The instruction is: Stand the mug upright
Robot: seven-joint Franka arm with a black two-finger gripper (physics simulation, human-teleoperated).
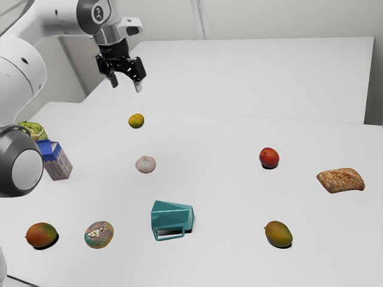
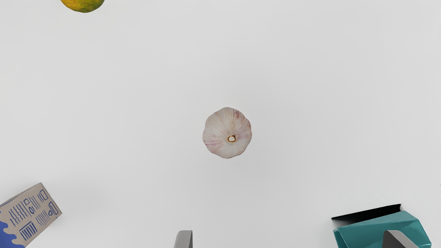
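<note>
The teal mug [image 1: 172,216] lies on its side on the white table, its handle toward the exterior view's bottom edge. High above the table, well away from the mug, hangs my gripper [image 1: 125,85]. In the wrist view the gripper [image 2: 287,239] has its two fingers wide apart with nothing held, and part of the mug [image 2: 382,229] lies below and beyond one fingertip.
A garlic bulb [image 1: 145,164] lies between the mug and a yellow-green fruit [image 1: 136,121]. A blue carton [image 1: 55,160], a mango [image 1: 41,235] and a donut [image 1: 99,234] are toward the exterior view's left. A red fruit [image 1: 269,158], another mango [image 1: 278,234] and bread [image 1: 340,180] are toward its right.
</note>
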